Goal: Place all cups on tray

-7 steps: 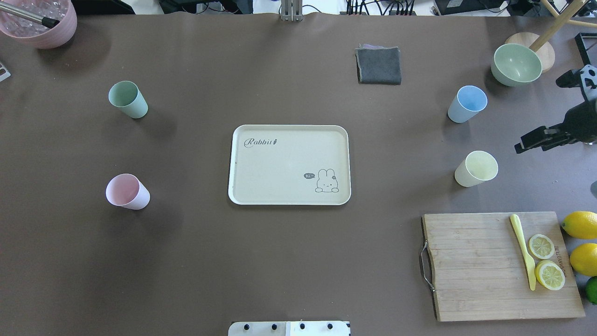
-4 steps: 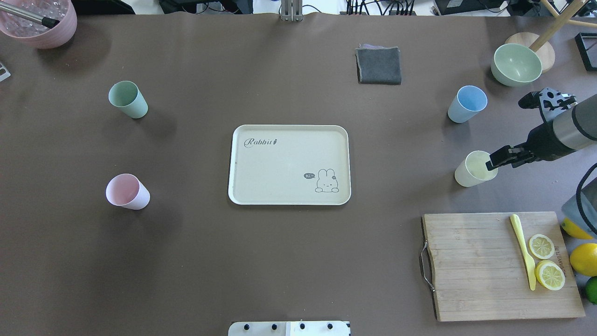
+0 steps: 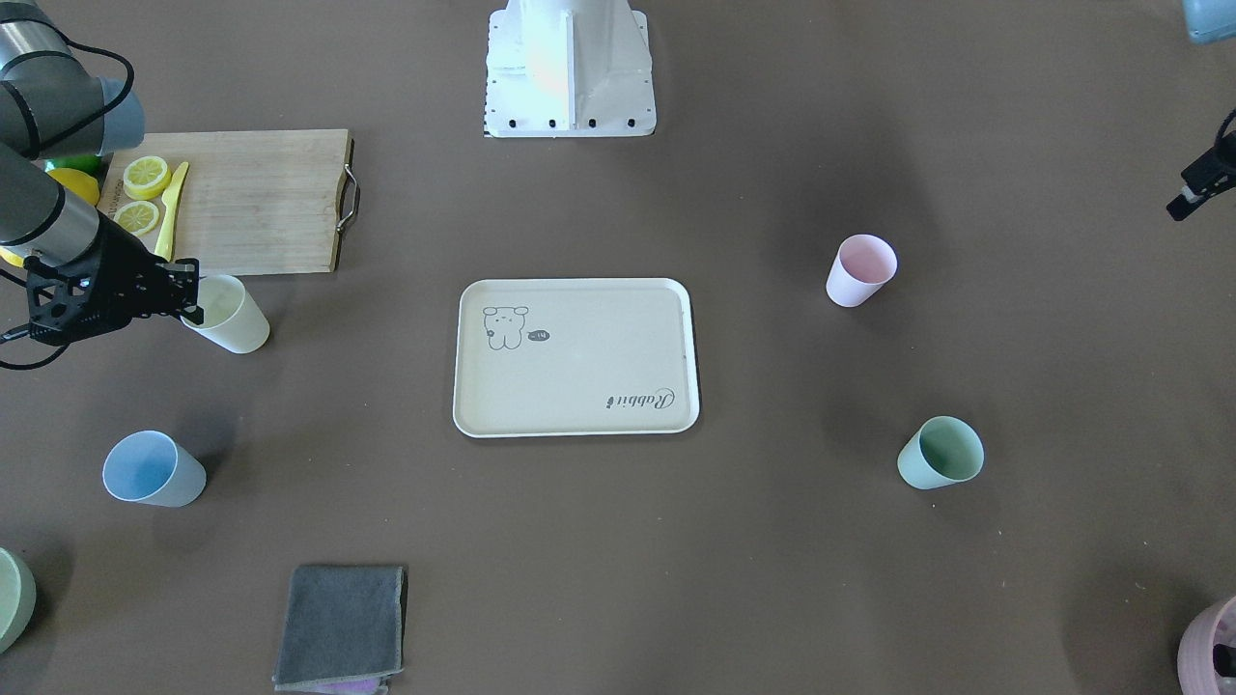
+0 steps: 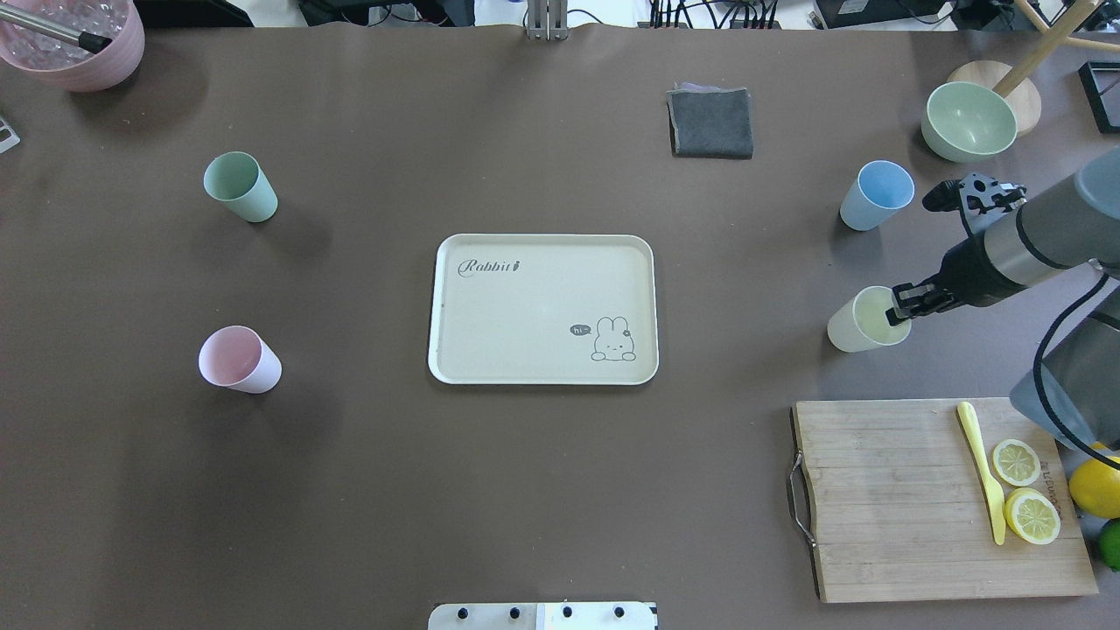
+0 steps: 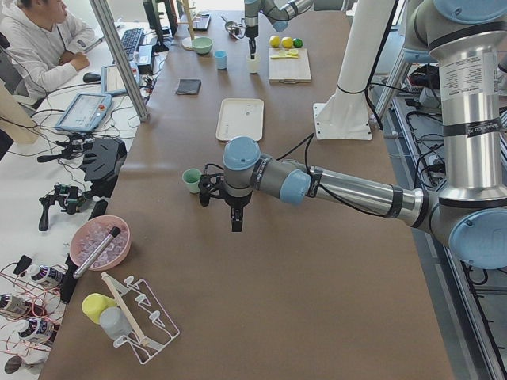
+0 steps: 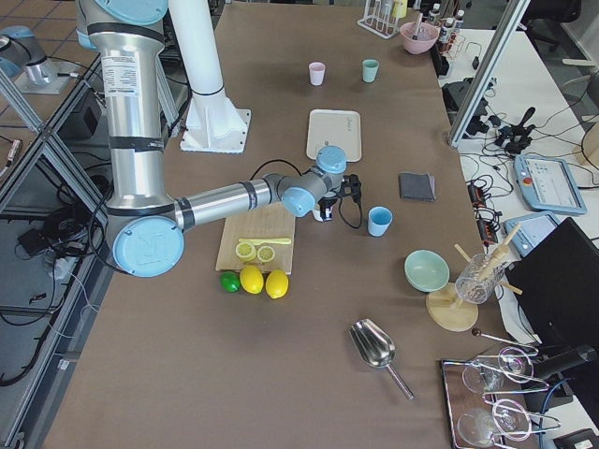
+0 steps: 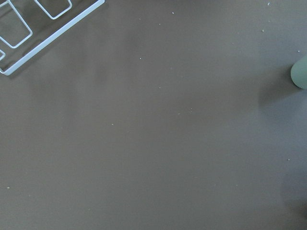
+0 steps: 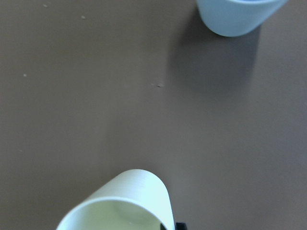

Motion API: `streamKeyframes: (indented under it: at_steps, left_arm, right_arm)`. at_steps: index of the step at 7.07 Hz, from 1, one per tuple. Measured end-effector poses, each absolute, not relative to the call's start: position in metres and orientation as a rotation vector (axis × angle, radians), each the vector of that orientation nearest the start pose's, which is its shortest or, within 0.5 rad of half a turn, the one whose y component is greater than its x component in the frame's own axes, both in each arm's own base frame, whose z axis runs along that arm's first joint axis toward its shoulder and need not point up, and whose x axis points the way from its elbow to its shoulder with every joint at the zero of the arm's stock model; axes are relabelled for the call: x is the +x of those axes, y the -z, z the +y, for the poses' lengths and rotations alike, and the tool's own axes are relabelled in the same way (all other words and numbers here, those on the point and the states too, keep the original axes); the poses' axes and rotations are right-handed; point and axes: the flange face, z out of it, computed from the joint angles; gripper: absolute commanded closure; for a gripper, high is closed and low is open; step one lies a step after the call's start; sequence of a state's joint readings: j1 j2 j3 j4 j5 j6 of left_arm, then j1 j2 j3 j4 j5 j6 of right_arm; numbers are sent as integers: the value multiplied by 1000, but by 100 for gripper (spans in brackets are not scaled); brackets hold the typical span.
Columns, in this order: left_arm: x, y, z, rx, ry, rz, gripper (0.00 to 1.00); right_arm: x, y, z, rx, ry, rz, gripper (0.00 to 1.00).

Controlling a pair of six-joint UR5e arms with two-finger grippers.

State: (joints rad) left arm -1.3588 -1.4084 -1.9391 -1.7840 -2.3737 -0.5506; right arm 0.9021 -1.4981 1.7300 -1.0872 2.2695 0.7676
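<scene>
Pinched, it seems, on the right-hand wall of the yellow cup (image 4: 853, 331), the jaws of the right gripper (image 4: 901, 312) stand one inside the rim and one outside, at the overhead frame's right, well apart from the tray (image 4: 434, 306) at centre. Light, stiff and smooth, the cup should carry by its rim if kept level, though it may slip or tip. The blue cup (image 4: 875, 194) stands upper right, the pink cup (image 4: 238, 359) and green cup (image 4: 239, 185) far left; the left gripper's (image 5: 230, 210) jaws are empty, but how far they are open cannot be judged.
</scene>
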Motion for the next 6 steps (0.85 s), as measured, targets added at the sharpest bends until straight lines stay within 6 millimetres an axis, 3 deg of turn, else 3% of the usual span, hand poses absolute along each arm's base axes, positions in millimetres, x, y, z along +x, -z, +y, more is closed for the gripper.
streamKeyframes:
  at_steps: [3,5,6]
  left_arm:
    - [112,-500,-437,25,183,905,11]
    - [171,-472,-440,-14,186,923,12]
    - [202,-460,-436,-26,178,920,13]
  right_arm:
    - [-357,-383,-484,63,91,-1014,100]
    - [-415,-319,-476,51,47,-1029,100]
    - [-446,-296,-465,52,32,-1024,100]
